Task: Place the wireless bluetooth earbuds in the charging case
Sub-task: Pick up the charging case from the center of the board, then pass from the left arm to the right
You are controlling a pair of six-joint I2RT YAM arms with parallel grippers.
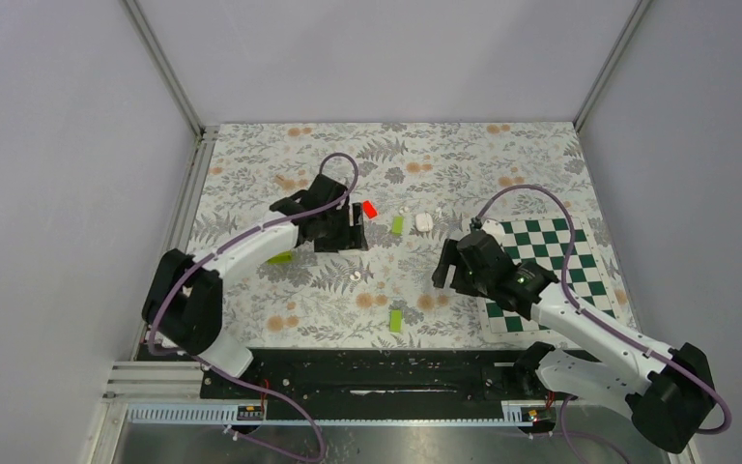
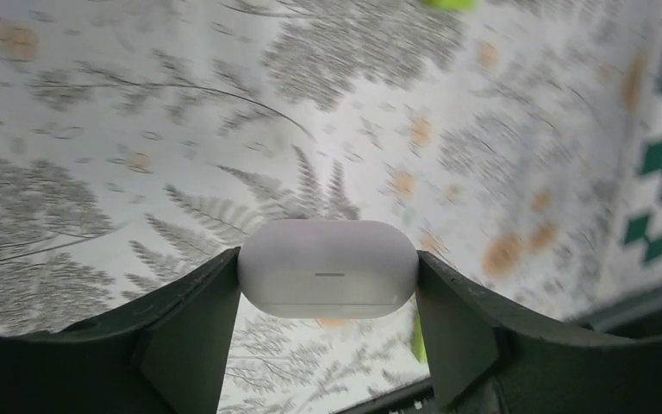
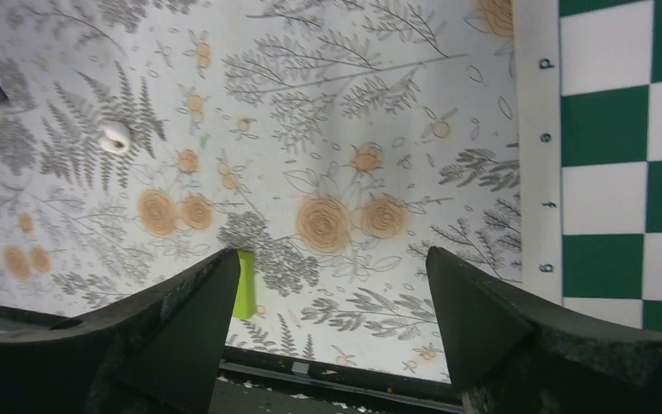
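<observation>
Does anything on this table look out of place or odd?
One tiny white plastic earbud lies alone on the floral cloth, apart from the white rounded charging case clamped between the left arm's jaws. Nothing looks damaged.

The table has a fern-and-flower cloth. A green-and-white checkered mat lies at its right. Near the middle are a red block, a green block and a tiny white earbud. A second green block lies near the front edge.

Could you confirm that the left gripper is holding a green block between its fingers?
Not quite: the left gripper holds the white charging case between its fingers, not a green block. The left wrist view shows this.
</observation>
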